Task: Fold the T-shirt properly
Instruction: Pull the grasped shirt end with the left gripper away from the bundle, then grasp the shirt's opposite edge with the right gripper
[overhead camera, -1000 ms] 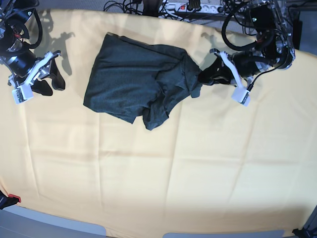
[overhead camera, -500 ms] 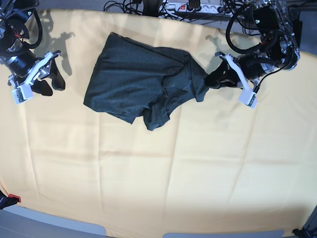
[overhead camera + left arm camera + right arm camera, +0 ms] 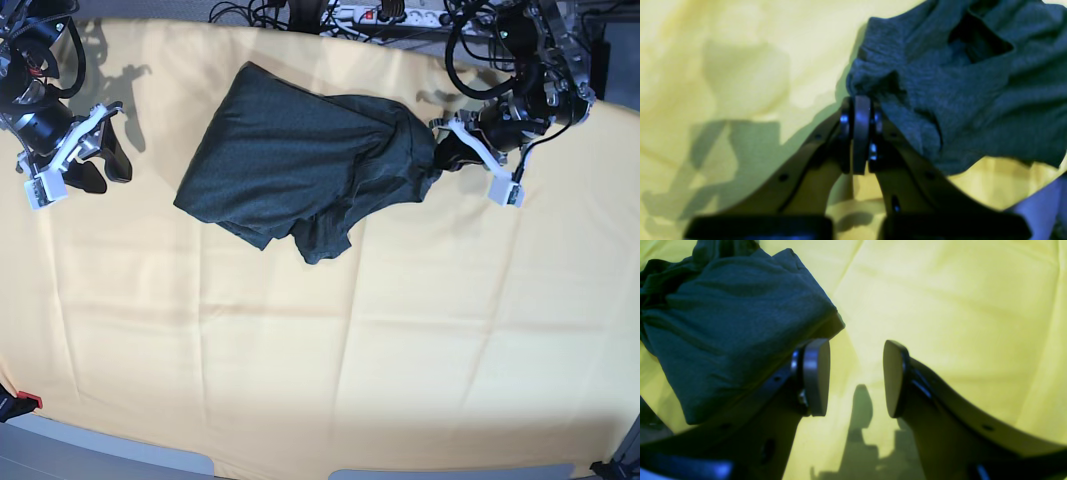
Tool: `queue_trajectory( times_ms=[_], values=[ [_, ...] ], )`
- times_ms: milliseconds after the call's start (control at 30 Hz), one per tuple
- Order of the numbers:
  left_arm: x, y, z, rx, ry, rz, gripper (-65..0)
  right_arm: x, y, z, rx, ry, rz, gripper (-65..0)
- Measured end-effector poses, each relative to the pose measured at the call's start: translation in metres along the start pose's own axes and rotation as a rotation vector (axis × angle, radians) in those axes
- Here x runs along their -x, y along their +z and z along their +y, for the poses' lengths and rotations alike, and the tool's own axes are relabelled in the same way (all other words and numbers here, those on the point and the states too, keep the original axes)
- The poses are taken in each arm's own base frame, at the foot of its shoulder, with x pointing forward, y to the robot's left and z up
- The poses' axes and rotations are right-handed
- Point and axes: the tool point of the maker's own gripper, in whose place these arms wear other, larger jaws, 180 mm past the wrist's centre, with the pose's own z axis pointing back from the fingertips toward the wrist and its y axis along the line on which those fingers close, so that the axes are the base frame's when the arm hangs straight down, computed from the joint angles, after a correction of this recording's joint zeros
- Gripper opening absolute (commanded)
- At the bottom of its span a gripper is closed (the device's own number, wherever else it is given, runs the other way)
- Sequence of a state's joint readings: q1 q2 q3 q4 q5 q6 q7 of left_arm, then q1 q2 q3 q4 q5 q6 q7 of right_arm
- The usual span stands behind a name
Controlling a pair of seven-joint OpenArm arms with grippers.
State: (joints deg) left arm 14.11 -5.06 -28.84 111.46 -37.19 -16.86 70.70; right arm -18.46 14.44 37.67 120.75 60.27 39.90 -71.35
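Currently we see the T-shirt [image 3: 300, 165] lying bunched on the yellow surface [image 3: 400, 340], its long axis running roughly from the base view's left to its right, where it narrows toward a gathered end. Our left end effector [image 3: 857, 110] has its jaws pressed together on that gathered edge. Our right end effector [image 3: 856, 376] stands spread and holds nothing, well apart from the shirt's other side in the base view.
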Motion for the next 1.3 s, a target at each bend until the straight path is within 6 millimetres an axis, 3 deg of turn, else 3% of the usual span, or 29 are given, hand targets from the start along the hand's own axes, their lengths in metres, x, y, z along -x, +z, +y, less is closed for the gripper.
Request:
queue_trajectory(
  times_ms=[100,133,200,367,433,600,633,667,733,767,800,1033,1200,1300],
  values=[
    [-0.002,-0.001,-0.007,0.036,0.007,-0.010,-65.0,-0.004,0.000,0.004,-0.021,-0.006,-0.020,-38.1],
    [-0.002,-0.001,-0.009,0.045,0.002,-0.012,-61.7,-0.004,0.000,0.004,-0.021,-0.006,-0.020,-38.1],
    [0.000,-0.001,-0.010,0.049,-0.005,-0.010,-53.0,-0.004,0.000,0.004,-0.021,-0.006,-0.020,-38.1],
    [-0.007,0.000,-0.023,0.120,-0.019,-0.058,-19.9,-0.004,0.000,0.004,-0.021,-0.006,-0.020,-38.1],
    [-0.011,0.002,-0.032,0.172,-0.028,-0.077,-15.6,-0.004,0.000,0.004,-0.021,-0.006,-0.020,-38.1],
    [-0.020,0.014,-0.073,0.398,-0.127,-0.137,-15.8,-0.006,0.001,0.002,-0.019,0.002,-0.025,-38.1],
    [-0.024,0.020,-0.085,0.469,-0.164,-0.162,-16.3,-0.008,0.002,0.001,-0.016,0.010,-0.030,-40.2],
    [-0.030,0.026,-0.097,0.538,-0.191,-0.194,-20.5,-0.011,0.003,0.000,-0.014,0.017,-0.043,-46.6],
    [-0.042,0.039,-0.115,0.645,-0.226,-0.257,-43.1,-0.018,0.005,-0.002,-0.018,0.032,-0.067,-65.0],
    [-0.045,0.042,-0.119,0.669,-0.242,-0.266,-57.7,-0.020,0.005,-0.002,-0.025,0.039,-0.072,-65.0],
    [-0.044,0.043,-0.120,0.678,-0.254,-0.263,-65.0,-0.023,0.006,-0.001,-0.027,0.046,-0.083,-65.0],
    [-0.043,0.045,-0.140,0.764,-0.274,-0.258,-65.0,-0.041,-0.016,0.027,-0.134,0.118,-0.115,-65.0],
    [-0.015,0.035,-0.178,0.878,-0.354,-0.138,-65.0,-0.035,-0.050,0.063,-0.219,0.255,-0.030,-65.0],
    [0.000,0.036,-0.187,0.923,-0.397,-0.070,-65.0,-0.035,-0.062,0.079,-0.236,0.323,-0.028,-65.0]
  ],
)
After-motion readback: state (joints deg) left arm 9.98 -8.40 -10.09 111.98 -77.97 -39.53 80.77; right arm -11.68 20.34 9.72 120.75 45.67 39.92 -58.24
